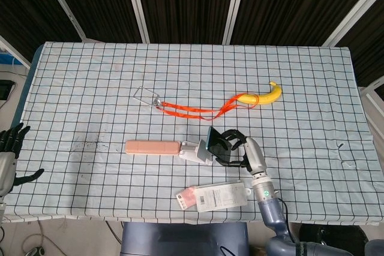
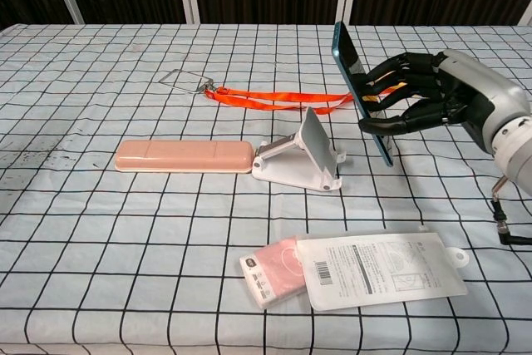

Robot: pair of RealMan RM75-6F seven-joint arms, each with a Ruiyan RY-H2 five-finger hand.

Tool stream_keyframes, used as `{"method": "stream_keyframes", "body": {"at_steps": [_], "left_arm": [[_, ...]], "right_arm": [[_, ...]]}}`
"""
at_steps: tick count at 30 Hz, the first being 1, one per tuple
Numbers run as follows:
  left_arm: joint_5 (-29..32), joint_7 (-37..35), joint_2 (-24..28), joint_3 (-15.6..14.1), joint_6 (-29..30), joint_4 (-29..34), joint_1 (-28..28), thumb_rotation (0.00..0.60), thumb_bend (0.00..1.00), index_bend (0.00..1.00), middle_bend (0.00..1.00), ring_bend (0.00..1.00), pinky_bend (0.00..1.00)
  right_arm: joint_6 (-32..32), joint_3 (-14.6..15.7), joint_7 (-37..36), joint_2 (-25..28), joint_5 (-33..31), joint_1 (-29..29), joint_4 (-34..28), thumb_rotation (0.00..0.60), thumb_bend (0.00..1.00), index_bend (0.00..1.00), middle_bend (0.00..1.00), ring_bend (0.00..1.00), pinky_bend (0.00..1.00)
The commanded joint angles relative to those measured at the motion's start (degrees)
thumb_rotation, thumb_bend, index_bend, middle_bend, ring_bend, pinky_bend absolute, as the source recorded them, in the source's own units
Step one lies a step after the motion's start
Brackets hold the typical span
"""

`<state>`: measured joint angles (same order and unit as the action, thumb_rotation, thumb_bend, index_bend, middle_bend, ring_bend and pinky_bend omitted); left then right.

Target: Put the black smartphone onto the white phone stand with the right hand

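Observation:
My right hand grips the black smartphone, holding it tilted and nearly edge-on above the table. The phone hangs just right of the white phone stand, a short gap from the stand's raised back plate. The stand sits at the table's middle front with nothing on it. My left hand rests at the far left edge of the head view, fingers spread, holding nothing.
A pink case lies touching the stand's left side. An orange lanyard with a clear badge holder runs behind the stand. A banana lies at the back right. Packaged items lie near the front edge.

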<state>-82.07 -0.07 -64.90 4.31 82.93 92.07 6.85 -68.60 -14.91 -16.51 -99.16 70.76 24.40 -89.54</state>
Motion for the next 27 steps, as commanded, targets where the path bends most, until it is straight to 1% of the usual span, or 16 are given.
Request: {"method": "stream_keyframes", "body": {"at_steps": [1,5,16,27], "left_arm": [[0.00,-0.08,0.00,-0.01,-0.06,-0.02,0.03,0.600,0.00,0.00,0.00,0.00,0.00],[-0.11,-0.51,0.10,-0.04,-0.23,-0.04,0.11,0.600,0.00,0.00,0.00,0.00,0.00],[-0.12,-0.94,0.17,-0.03,-0.50,-0.13,0.29,0.600,0.00,0.00,0.00,0.00,0.00],[-0.04,-1.13,0.30,-0.05,-0.77,-0.04,0.41,0.600,0.00,0.00,0.00,0.00,0.00]], "right_arm": [[0.02,-0.07,-0.37,-1.09,-0.49,0.09,0.56,0.600,0.25,0.68,0.67,0.56,0.50],[-0.14,-0.02,-0.77,-3.17,-0.90,0.10,1.61,0.600,0.25,0.68,0.67,0.56,0.50],[-0.31,-0.06,-1.50,-5.65,-0.66,0.15,3.34,0.600,0.25,0.68,0.67,0.56,0.50],[-1.40,-1.20,-2.40,-8.73,-1.26,-0.06,4.77,0.600,0.25,0.68,0.67,0.56,0.50]]}}
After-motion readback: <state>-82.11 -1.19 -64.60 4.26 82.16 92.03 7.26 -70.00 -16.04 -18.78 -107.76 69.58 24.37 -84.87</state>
